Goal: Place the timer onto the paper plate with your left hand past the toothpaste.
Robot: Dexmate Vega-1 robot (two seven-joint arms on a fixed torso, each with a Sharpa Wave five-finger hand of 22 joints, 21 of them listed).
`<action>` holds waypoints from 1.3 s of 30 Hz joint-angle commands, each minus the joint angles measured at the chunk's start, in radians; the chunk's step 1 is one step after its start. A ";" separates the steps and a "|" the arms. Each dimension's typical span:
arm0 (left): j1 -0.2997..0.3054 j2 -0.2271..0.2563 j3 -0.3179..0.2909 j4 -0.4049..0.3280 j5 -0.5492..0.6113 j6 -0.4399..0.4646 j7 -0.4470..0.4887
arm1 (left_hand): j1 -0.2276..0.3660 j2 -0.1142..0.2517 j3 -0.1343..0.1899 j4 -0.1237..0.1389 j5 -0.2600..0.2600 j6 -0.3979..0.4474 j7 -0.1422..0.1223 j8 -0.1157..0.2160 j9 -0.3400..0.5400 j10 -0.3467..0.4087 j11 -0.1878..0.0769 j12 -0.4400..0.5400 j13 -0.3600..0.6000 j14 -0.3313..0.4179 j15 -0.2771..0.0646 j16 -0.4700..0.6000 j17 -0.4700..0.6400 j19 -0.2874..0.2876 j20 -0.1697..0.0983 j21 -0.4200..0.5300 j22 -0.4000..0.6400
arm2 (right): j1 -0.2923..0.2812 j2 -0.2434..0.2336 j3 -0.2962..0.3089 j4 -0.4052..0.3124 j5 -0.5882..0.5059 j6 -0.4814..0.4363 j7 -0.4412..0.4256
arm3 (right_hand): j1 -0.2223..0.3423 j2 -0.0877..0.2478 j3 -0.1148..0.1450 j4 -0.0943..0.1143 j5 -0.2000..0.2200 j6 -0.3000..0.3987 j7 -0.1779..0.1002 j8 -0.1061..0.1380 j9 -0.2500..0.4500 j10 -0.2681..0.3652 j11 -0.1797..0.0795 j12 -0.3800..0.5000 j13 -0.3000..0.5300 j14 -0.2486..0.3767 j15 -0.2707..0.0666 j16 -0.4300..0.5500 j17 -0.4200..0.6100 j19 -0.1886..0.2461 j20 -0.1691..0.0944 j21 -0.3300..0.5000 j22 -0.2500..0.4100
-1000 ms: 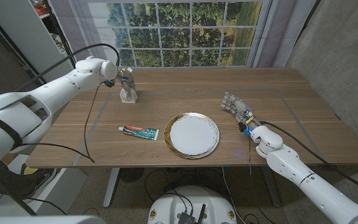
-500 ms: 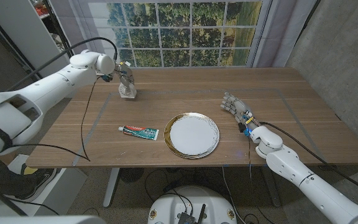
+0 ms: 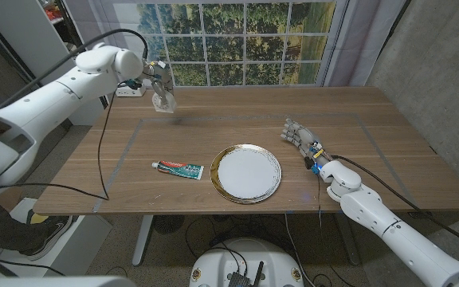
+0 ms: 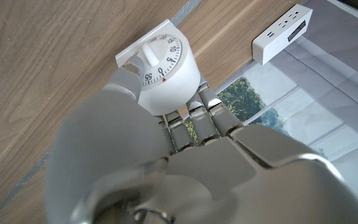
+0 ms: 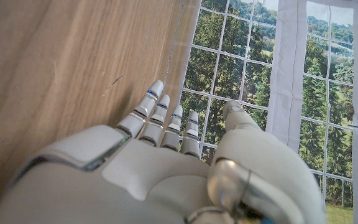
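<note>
**A:** So how far had it got at that point?

**B:** About a third, I'd guess. The left hand (image 3: pixel 161 89) had its fingers (image 4: pixel 194 115) wrapped round the timer (image 4: pixel 163 68), which was a white dial one, gripped from behind with the thumb on one side. In the head view it sat in the upper left of the frame, and the timer looked lifted clear of the counter (image 3: pixel 237 112), near the back edge. Hard to be totally sure from that angle, though.

**A:** And the plate?

**B:** The paper plate (image 3: pixel 248 173) was bare, down in the lower middle of the frame, well apart from the hand. The toothpaste (image 3: pixel 177 168) lay just beside it on the left, between timer and plate more or less. So the grab looked done; the carry past the toothpaste and the set-down were all left.

**A:** Right hand doing anything?

**B:** Nope. The right hand (image 3: pixel 299 132) was over at the right of the frame above the counter, fingers loosely apart, holding nothing.
</note>
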 commanded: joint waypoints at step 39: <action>-0.113 -0.086 -0.051 -0.173 -0.226 -0.071 -0.289 | 0.025 0.058 -0.005 0.031 -0.011 0.003 0.008 -0.007 0.005 0.016 -0.011 0.001 0.084 0.005 -0.166 -0.021 0.009 -0.015 -0.005 0.021 0.006 | -0.014 0.071 0.006 0.108 0.008 0.133 0.035 | 0.000 0.018 0.003 -0.015 0.007 0.014 0.006 0.009 -0.004 0.016 0.006 0.008 -0.007 0.017 -0.070 0.011 -0.012 0.021 -0.008 -0.030 0.003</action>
